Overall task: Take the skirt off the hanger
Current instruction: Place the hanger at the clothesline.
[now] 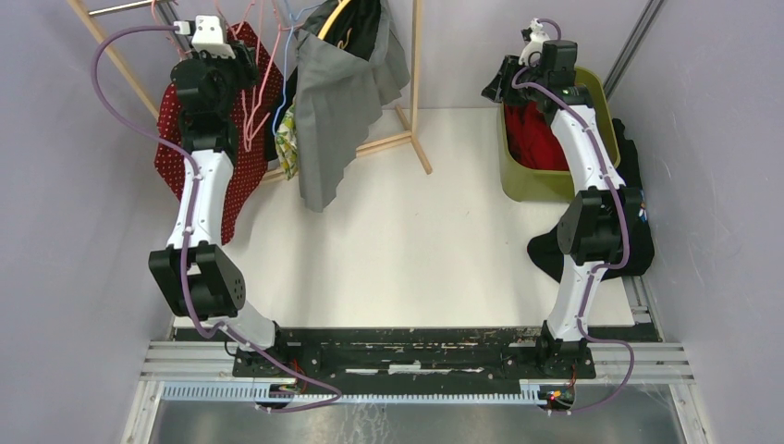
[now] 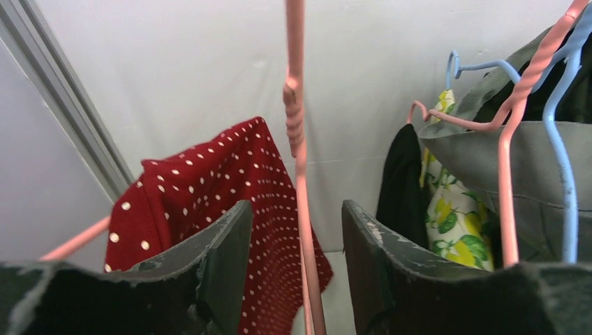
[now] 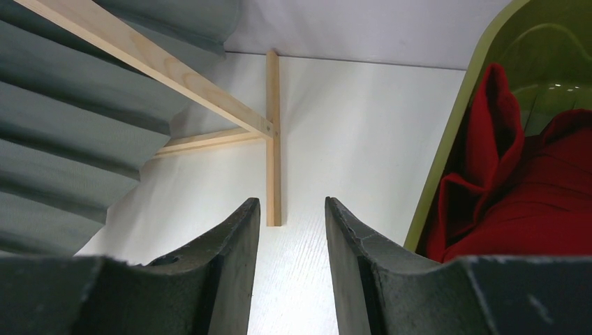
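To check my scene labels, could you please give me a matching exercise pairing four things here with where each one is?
Things:
1. polka-dot skirt
2. grey pleated skirt
3. plain red garment
4. pink hanger wire

Places:
A. in the green bin
B. between the fingers of the left claw
C. hanging at the left end of the wooden rack
D. hanging nearer the rack's right post

Pairs: 1-C, 2-D, 3-A, 4-B.

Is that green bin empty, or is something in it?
Not empty: the green bin holds bunched red cloth, seen in the top and right wrist views.
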`<action>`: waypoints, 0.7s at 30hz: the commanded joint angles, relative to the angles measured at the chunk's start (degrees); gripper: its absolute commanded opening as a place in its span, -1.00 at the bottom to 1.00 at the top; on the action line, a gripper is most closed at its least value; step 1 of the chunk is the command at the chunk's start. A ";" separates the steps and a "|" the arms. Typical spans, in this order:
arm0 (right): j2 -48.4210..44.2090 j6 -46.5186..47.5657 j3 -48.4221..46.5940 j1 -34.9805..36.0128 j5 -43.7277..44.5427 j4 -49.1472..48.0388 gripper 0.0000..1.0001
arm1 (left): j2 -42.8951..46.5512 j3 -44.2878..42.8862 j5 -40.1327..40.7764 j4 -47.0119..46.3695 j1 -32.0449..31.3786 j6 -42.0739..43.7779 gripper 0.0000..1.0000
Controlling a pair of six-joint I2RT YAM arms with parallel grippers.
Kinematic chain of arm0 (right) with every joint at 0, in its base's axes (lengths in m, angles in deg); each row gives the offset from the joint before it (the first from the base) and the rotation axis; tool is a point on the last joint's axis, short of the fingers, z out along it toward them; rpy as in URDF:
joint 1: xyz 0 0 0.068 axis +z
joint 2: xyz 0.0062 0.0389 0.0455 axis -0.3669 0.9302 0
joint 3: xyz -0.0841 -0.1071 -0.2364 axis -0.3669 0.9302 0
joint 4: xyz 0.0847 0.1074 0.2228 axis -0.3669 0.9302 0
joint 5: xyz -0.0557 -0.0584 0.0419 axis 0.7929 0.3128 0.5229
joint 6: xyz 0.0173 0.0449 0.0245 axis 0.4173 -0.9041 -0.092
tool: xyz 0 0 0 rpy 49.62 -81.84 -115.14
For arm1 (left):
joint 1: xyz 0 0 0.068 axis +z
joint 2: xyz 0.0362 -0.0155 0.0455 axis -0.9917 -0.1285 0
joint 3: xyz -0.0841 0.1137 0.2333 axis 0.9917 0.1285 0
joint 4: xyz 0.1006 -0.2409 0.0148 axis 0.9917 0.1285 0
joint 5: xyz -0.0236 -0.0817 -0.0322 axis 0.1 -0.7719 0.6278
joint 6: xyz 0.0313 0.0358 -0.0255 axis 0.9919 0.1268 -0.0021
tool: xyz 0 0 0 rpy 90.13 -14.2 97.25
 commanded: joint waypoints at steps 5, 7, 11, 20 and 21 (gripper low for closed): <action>-0.14 -0.35 -0.71 -0.24 -1.43 -2.41 -0.09 | 7.45 -0.03 -3.43 2.18 0.21 1.17 0.39; -0.31 -0.33 -0.02 -0.24 -1.66 -2.54 -0.10 | 9.71 1.01 -3.77 2.95 0.12 1.65 0.41; -0.53 -0.04 0.79 -0.24 -2.07 -2.62 -0.10 | 15.66 4.60 -4.43 3.67 0.21 1.91 0.46; -0.62 -0.45 0.28 -0.28 -2.71 -3.08 -0.10 | 26.89 12.12 5.31 9.26 0.98 6.93 0.46; -0.62 -0.73 0.24 -0.24 -2.89 -3.28 -0.10 | 26.83 12.35 5.71 9.52 1.62 6.91 0.43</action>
